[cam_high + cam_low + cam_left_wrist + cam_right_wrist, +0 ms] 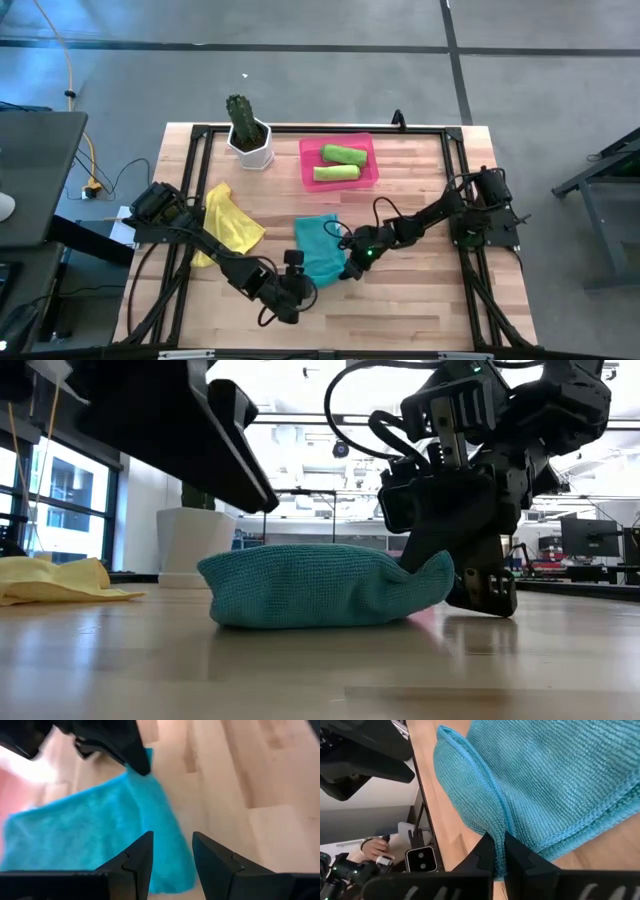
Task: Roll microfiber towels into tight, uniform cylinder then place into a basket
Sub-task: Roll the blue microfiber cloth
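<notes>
High view has the soft teal microfiber towel lying partly folded near the middle of the pale wooden slat table, closer to the front edge than to the back. The right gripper is down at the towel's right front corner, and in the right wrist view its two dark fingers are pinched together on a fold of that teal cloth, so it's clamped on the towel edge. From the low view you can see the same gripper at the raised end of the bunched towel, almost touching the tabletop.

The left gripper sits just in front of the towel's front left corner. In the left wrist view its fingers stand apart with the teal cloth showing in the gap, holding nothing.

The shallow bright pink plastic basket is at the back of the table with two rolled lime green towels lying side by side in it. The crumpled yellow towel lies unrolled over on the left. A white pot with a green cactus stands just left of the basket.
</notes>
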`<state>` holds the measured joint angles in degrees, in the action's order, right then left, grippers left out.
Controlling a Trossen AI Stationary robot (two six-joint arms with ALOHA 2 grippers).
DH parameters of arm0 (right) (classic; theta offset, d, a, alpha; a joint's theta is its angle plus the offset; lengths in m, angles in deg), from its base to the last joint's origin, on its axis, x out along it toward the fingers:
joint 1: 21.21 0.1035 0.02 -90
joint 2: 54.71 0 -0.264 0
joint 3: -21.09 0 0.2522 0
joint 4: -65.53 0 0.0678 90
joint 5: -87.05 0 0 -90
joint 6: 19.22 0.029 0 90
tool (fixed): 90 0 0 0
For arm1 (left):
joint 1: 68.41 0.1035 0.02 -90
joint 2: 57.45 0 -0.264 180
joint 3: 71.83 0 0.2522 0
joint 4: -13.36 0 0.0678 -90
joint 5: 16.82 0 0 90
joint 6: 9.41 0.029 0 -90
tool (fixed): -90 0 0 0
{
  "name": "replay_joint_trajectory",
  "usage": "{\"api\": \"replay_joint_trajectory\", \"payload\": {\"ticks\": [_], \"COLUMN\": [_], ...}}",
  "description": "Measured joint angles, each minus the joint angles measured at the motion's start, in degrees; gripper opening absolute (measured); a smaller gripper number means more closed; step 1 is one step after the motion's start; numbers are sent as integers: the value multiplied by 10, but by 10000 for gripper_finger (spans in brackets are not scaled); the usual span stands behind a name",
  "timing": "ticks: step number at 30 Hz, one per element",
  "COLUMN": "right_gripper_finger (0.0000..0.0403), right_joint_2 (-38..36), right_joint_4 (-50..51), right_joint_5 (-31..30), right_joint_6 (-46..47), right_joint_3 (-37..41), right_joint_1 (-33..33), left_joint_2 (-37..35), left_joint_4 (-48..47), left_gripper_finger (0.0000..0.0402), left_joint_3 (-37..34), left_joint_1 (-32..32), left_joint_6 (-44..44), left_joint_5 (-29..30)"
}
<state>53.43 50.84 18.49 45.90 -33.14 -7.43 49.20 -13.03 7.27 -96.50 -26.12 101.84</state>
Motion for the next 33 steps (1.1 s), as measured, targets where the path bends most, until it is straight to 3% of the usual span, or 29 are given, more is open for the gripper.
{"api": "replay_joint_trajectory", "payload": {"ticks": [26, 29, 33], "right_gripper_finger": [3, 3, 4], "right_joint_2": [-1, -1, 0], "right_joint_4": [1, 1, 3], "right_joint_5": [-4, -4, -3], "right_joint_6": [-60, -115, -179], "right_joint_3": [0, 0, 0], "right_joint_1": [0, 0, 1], "left_joint_2": [78, 77, 76], "left_joint_4": [17, 27, 40], "left_gripper_finger": [125, 108, 54], "left_joint_3": [1, 1, 1], "left_joint_1": [19, 26, 37], "left_joint_6": [-178, -202, -210], "left_joint_5": [-97, -123, -177]}}
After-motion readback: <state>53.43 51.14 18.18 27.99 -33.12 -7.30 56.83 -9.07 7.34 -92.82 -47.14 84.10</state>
